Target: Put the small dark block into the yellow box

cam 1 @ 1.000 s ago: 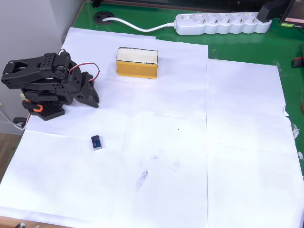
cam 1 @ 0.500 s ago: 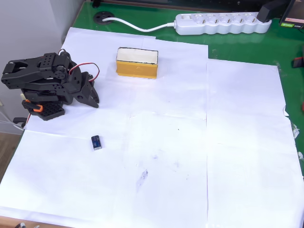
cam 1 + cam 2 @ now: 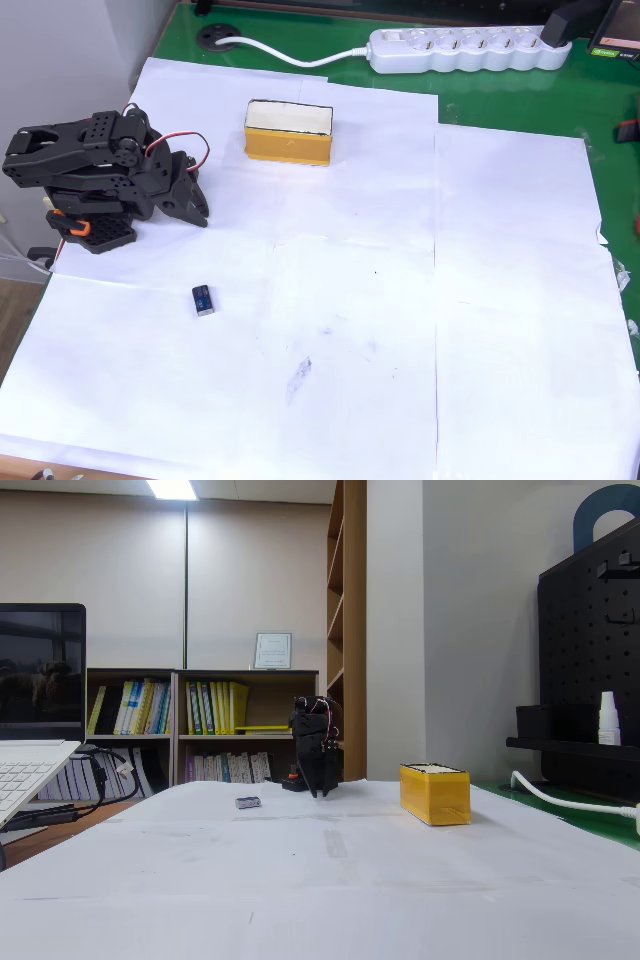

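I see white paper sheets [image 3: 400,330] over a green desk [image 3: 500,90], bookshelves behind. The tiny black block with blue patch [image 3: 203,299] lies on paper, well apart from the mustard-yellow rectangular box [image 3: 288,132]. The black gripper [image 3: 190,205] is folded down; I can't tell its jaws.

No lettering, number or brand can be read anywhere in either view. The framed sheet [image 3: 272,651] standing on top of the bookshelf in the fixed view carries lines of print, but they are too small and blurred to make out. The spines of the books [image 3: 213,707] on the shelves below show only bands of colour. The white bottle [image 3: 607,718] on the pegboard shelf has a label that cannot be read. The small dark block [image 3: 203,299] shows a blue patch with no legible marking.
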### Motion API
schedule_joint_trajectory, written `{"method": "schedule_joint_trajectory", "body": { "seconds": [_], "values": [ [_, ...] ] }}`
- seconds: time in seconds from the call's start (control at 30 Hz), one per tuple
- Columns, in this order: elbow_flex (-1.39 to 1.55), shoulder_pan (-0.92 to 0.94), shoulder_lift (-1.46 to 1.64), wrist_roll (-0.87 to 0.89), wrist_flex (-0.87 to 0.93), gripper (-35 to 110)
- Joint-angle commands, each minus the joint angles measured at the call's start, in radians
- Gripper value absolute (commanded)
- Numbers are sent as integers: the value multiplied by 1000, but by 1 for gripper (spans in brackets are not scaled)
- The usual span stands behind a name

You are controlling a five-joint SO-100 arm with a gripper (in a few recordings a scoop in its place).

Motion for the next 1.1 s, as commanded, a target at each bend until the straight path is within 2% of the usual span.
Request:
{"method": "schedule_joint_trajectory", "body": {
  "seconds": [0.0, 0.1, 0.27, 0.4, 0.53, 0.6, 0.7, 0.8, 0.83, 1.07],
  "values": [
    [61, 8, 118, 20, -15, 0],
    [253, 44, 382, 87, -130, 1],
    [704, 95, 790, 299, -97, 1],
    [1186, 135, 1077, 482, 150, 3],
    [1519, 222, 1295, 563, 356, 15],
    [1605, 276, 1371, 538, 411, 15],
    [1697, 368, 1437, 502, 451, 26],
    [1752, 453, 1456, 407, 479, 30],
    [1761, 486, 1457, 362, 483, 36],
    [1735, 719, 1499, -12, 497, 36]
  ]
}}
